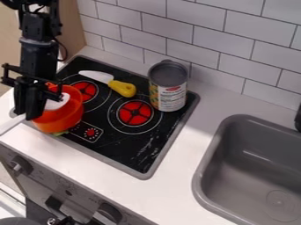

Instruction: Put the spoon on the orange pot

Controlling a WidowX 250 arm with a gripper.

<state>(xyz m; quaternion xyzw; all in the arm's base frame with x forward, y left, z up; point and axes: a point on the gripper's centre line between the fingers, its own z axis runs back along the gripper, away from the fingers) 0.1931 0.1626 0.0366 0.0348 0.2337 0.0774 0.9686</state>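
My gripper [28, 112] hangs at the left edge of the stove, over the left side of the orange pot [63, 119]. It is shut on the white spoon [57, 102], around the part between bowl and handle. The spoon's bowl lies over the inside of the pot, and its handle slants down to the left past the pot's rim, over the counter. The pot stands upright at the stove's left front corner. The fingers cover the middle of the spoon and part of the pot's left side.
On the black stove [108, 143], a knife with a yellow handle [122, 88] lies behind the burners, and a tall can [169, 90] stands at the back right. Something green [60, 133] pokes out under the pot. A grey sink [253, 162] is at the right.
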